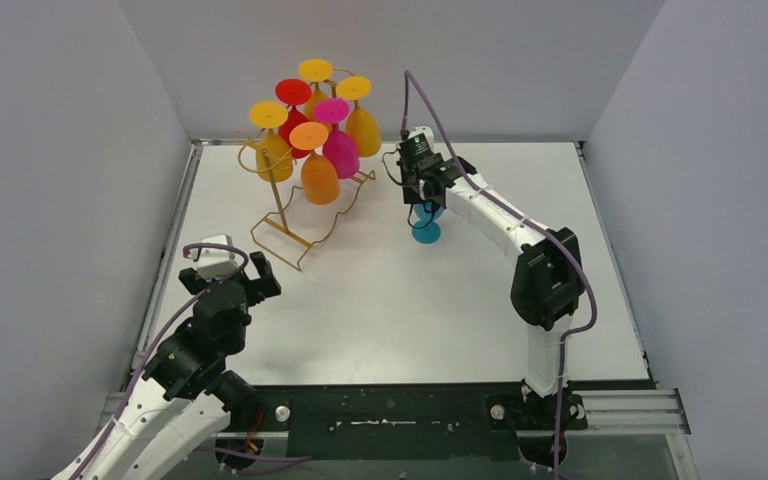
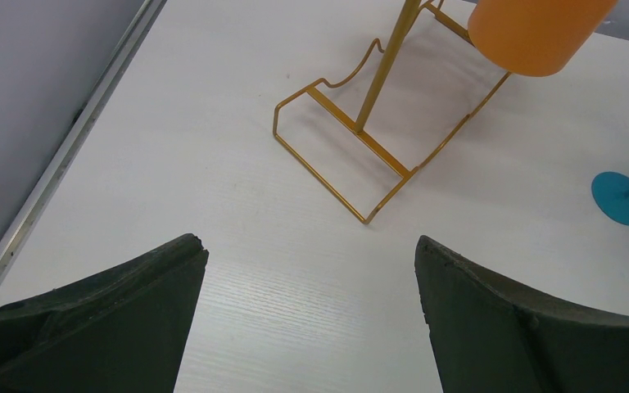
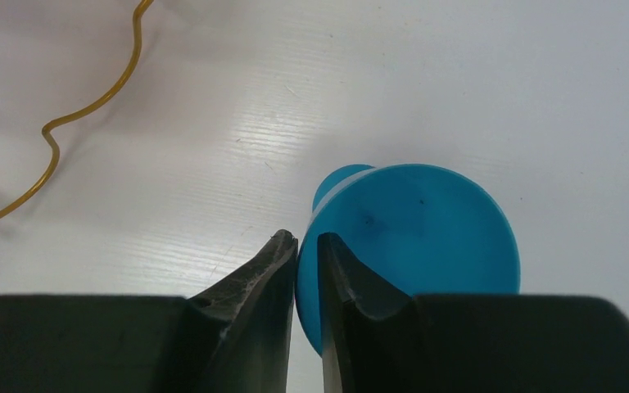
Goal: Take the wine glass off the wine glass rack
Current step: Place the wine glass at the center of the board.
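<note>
Opening around the blue wine glass (image 3: 426, 233) at its rim, apparently, right jaws nearly meet; left jaws gape.

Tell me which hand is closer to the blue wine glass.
Right. The right hand is at the blue wine glass, fingers either side of its rim. The left hand hangs open over the table near the wine glass rack base, well apart from the glass.

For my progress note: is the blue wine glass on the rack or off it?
Off. The blue wine glass stands on the table, apart from the wine glass rack; the right gripper is opening around its rim.
</note>
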Controlling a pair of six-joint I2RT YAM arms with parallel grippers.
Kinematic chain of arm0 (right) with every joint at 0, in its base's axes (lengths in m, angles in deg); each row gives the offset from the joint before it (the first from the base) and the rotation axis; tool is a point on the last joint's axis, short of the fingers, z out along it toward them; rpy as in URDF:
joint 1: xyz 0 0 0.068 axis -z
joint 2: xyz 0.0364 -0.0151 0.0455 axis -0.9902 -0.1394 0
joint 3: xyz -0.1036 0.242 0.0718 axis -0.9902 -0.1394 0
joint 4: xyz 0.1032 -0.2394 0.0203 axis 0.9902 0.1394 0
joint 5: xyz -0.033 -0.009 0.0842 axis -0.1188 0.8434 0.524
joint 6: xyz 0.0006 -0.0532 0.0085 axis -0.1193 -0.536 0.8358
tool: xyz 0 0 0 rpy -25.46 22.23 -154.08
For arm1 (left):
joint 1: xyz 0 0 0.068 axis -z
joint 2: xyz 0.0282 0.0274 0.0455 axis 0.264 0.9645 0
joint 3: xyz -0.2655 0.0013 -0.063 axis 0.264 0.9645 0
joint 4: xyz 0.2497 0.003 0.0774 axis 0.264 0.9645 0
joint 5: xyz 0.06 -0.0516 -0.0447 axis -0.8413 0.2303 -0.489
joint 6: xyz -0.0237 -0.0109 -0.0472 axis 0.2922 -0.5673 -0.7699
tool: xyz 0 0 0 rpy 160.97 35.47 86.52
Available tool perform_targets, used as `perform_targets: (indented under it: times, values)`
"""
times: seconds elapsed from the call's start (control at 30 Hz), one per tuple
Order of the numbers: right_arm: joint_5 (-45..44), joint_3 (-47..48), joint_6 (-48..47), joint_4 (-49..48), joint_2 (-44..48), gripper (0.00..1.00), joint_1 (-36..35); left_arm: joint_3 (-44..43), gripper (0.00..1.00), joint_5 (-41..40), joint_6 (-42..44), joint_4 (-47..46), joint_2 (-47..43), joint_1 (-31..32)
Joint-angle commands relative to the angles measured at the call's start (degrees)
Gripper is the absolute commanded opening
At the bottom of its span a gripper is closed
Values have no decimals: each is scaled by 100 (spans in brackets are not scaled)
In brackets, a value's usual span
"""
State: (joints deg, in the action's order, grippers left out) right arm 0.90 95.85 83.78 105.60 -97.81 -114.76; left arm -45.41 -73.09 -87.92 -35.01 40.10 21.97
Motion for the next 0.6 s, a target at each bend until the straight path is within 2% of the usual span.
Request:
perform_targets:
  times: [0.0,0.07,0.17,0.23,0.43,0.57]
  values:
    - [-102,370,-143,69,73,21,-15,-72,97,-120,-35,-86,-29,-41]
    - [-18,441,-155,106,98,27,-16,-72,97,-110,-38,-91,-29,-41]
    - [29,610,-186,216,135,29,-18,-66,97,-92,-37,-108,-14,-38]
    - [29,702,-190,282,191,37,-12,-66,97,-86,-38,-108,-4,-36]
    - [300,738,-96,297,563,46,-16,-61,97,-48,-38,-125,28,-41]
    - [837,465,223,-138,956,49,-6,-56,97,-11,-30,-138,48,-45]
